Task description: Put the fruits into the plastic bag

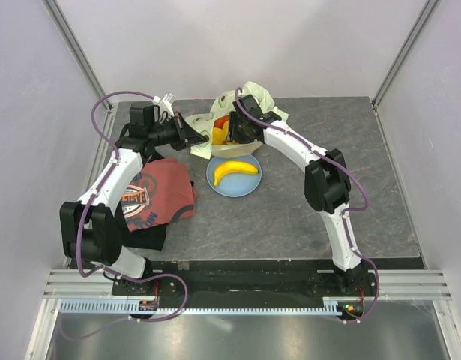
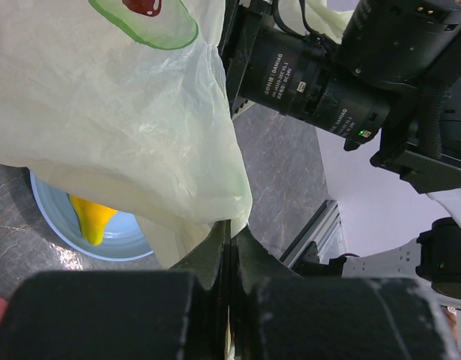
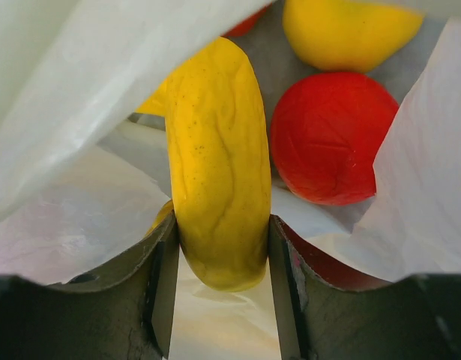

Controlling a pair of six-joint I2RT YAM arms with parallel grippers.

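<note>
The pale yellow-green plastic bag [image 1: 249,101] lies at the back middle of the table, its mouth held up. My left gripper [image 1: 194,139] is shut on the bag's edge [image 2: 215,202], and the film drapes over the view. My right gripper [image 1: 241,131] is inside the bag mouth, shut on a yellow banana [image 3: 215,172]. Beside it inside the bag lie an orange-red round fruit [image 3: 331,139] and a yellow fruit [image 3: 342,30]. Another banana [image 1: 235,170] lies on the round blue plate [image 1: 249,185], in front of the bag; it also shows in the left wrist view [image 2: 91,217].
A red printed T-shirt [image 1: 151,199] lies at the left front, near my left arm. Grey tabletop extends to the right of the plate. White walls and metal frame posts bound the table.
</note>
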